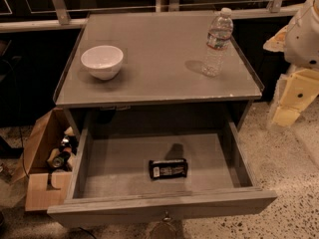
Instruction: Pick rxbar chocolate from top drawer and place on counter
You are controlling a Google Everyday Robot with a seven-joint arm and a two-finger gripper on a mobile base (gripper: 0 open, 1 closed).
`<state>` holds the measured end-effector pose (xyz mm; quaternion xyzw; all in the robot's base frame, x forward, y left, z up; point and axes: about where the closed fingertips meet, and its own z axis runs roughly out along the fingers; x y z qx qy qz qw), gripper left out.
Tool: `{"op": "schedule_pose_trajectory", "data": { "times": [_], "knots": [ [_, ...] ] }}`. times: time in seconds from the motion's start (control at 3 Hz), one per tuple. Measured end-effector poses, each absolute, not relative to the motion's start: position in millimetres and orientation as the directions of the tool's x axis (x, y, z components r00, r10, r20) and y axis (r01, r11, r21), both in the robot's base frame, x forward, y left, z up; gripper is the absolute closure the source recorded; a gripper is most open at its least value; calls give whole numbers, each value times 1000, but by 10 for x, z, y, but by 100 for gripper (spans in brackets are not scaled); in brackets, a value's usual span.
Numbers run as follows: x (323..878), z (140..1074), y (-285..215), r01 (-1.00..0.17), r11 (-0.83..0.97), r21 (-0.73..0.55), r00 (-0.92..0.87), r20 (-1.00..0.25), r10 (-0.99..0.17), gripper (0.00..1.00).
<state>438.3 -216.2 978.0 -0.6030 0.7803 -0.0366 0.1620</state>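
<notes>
Chocolate bar lies flat in open drawer. Gripper off counter's right edge; grip state: open.

1 ea: rxbar choc, top drawer, counter, bowl, water btl, box, hand (far right)

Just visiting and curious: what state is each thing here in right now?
top drawer: pulled open.
rxbar chocolate: lying flat on the drawer bottom.
water bottle: upright on the counter, cap on.
bowl: upright on the counter.
cardboard box: open, on the floor.
gripper: right edge, beside the counter, away from the bar.
</notes>
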Motion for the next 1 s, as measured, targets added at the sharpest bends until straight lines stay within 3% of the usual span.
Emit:
{"op": "schedule_pose_trajectory", "data": {
  "times": [0.33, 1.0],
  "knots": [
    [4383, 9780, -2162, -929, 270, -253, -220, -209, -953, 0],
    [4491, 9293, -1692, -964, 107, -244, -61, -189, -980, 0]
  ]
}}
